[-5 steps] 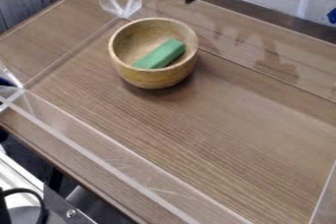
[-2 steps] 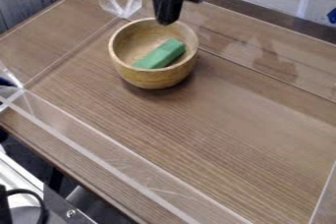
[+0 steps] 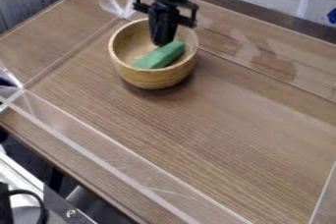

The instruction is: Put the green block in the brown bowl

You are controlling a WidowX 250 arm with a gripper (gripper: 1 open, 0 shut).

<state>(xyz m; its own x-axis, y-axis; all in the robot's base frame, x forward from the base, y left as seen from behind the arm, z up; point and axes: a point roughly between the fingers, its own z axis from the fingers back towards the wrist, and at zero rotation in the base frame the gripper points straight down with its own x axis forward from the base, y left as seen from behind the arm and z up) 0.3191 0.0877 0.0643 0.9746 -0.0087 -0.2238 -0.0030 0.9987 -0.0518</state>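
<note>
The brown bowl point(image 3: 118, 63) stands on the wooden table at the back left of centre. Inside it the green block point(image 3: 156, 58) lies tilted, one end leaning up the far right wall. My gripper point(image 3: 164, 38) points down over the far side of the bowl. Its dark fingers are pressed together and shut, with the tips just above or at the block's upper end. Whether they touch the block cannot be told. Nothing shows between the fingers.
Clear plastic walls point(image 3: 79, 135) fence the tabletop point(image 3: 223, 120) on the near and left sides. A small clear plastic piece point(image 3: 118, 2) stands behind the bowl at the back left. A white object point(image 3: 305, 2) sits at the back right.
My gripper has come down from the top edge of the view to the bowl's far rim, and its fingers have closed. The block and bowl have not moved.
</note>
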